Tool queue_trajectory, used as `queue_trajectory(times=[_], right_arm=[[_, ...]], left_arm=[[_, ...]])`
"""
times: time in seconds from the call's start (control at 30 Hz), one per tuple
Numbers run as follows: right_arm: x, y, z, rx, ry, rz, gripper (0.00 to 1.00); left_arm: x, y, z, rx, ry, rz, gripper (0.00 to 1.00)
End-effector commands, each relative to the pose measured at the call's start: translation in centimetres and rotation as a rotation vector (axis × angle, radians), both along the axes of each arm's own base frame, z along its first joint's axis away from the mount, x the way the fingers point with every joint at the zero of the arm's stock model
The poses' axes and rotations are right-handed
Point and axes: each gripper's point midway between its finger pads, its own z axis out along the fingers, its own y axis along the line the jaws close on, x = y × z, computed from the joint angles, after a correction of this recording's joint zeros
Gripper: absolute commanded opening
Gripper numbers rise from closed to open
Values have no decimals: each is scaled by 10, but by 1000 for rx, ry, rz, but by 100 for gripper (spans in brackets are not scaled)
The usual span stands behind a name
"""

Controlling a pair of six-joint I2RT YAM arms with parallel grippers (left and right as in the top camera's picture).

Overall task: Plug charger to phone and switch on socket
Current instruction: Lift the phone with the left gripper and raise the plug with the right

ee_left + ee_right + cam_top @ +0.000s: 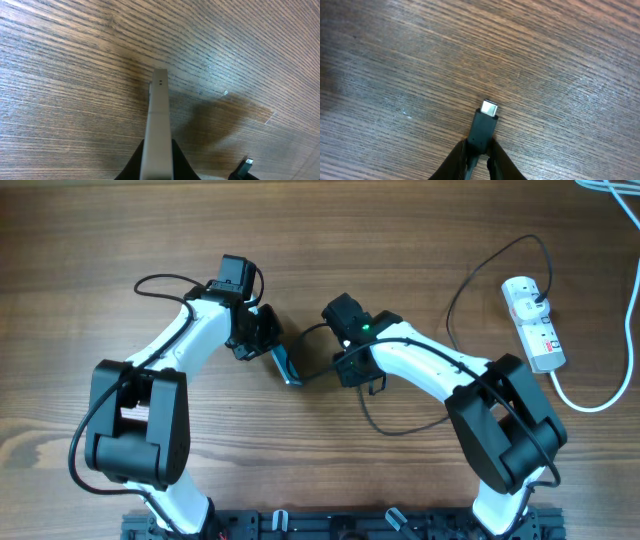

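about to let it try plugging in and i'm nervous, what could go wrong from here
1. The left gripper holds the phone by one end only, so a push from the plug could make it pivot or slip.
2. The right gripper is closing on the charger plug at its back; the tip may tilt and miss the port.
3. The cable loops near the right arm and might snag, tugging the power strip.

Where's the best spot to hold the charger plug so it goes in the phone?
Grip the charger plug by its black body, coming from behind, as the right gripper is about to. Its silver tip sticks out in front and must stay free to enter the phone.
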Motion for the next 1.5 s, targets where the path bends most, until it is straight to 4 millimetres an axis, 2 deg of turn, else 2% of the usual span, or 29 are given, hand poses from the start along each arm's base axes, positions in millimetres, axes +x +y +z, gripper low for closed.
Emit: queue_trajectory(times=[0.0,0.2,0.33,0.4,0.47,0.53,0.6,0.67,0.7,0.8,0.87,0.97,1.1,1.2,1.27,1.33,1.47], right_arm=[[-12,-15,-29,-33,82,-57,19],[-9,-9,-26,112,156,-109,17],[-9,-15,-28,111,164,-128,15],[-13,-17,-31,104,176,-130,4],[-14,-17,-31,105,177,-129,4],[-13,-7,-22,162,180,-70,4],[-11,5,5,273,173,-9,4],[-2,5,45,373,117,-8,4],[1,2,65,418,85,-12,4],[1,-1,130,588,-24,91,4],[-8,2,166,703,-81,199,4],[-32,13,206,881,-97,338,4],[-57,32,246,1137,-54,458,4],[-67,40,280,1329,-77,579,5],[-68,42,295,1401,-76,611,4],[-63,44,303,1420,-48,577,4],[-62,45,311,1447,-56,603,4]], left_arm=[[1,1,8,-2,-24,-5,4],[2,1,8,-2,-25,-5,4],[2,1,8,-2,-24,-5,4],[1,1,8,-4,-23,-5,4],[1,-3,9,-27,-20,-9,4],[2,-12,14,-87,-26,-21,4],[11,-25,28,-167,-98,-89,4],[21,-40,58,-261,-219,-175,4],[25,-47,80,-307,-292,-216,4],[28,-49,133,-378,-446,-261,4],[24,-48,167,-448,-521,-284,4],[17,-49,207,-570,-624,-354,4],[7,-47,257,-785,-749,-481,4],[10,-42,282,-875,-768,-468,4],[8,-44,295,-919,-769,-478,4],[7,-45,307,-965,-752,-473,4],[9,-45,320,-1024,-671,-389,4]])
